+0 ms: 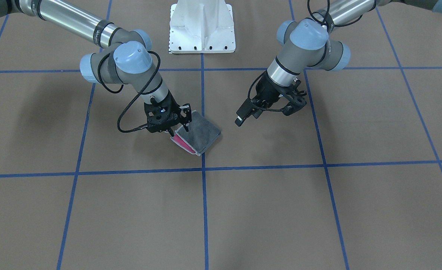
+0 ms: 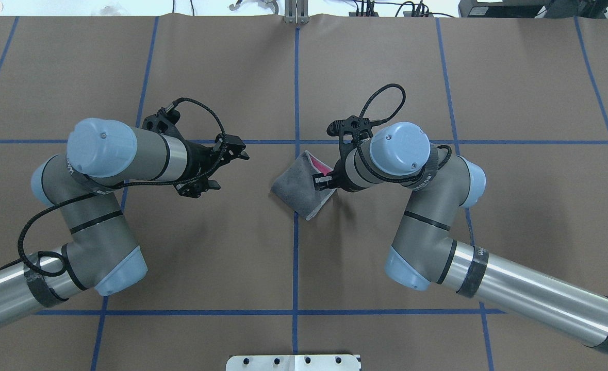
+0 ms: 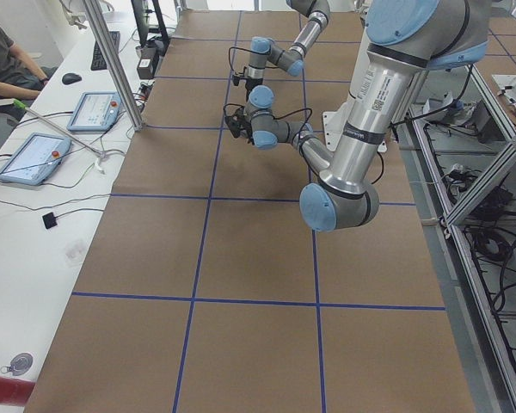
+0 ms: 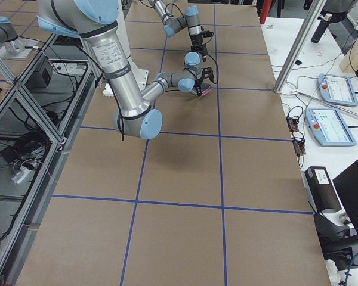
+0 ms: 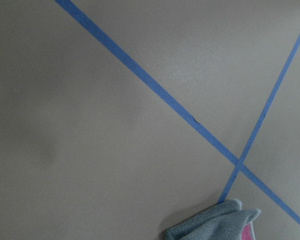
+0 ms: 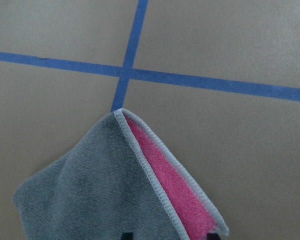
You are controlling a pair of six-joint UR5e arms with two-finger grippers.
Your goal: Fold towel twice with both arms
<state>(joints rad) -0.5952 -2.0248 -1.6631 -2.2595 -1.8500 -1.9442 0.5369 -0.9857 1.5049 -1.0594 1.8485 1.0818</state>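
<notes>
Brown table (image 1: 280, 210), blue tape grid (image 1: 205, 210), towel (image 1: 203, 134) apparently folded

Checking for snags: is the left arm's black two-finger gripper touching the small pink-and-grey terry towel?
Apart. The overhead view shows bare brown table between the left gripper and the towel; the front-facing view shows the same gap.

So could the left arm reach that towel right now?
Probably yes: the left gripper hangs open beside the towel, only bare table between them; the right gripper is at the towel's far edge.
</notes>
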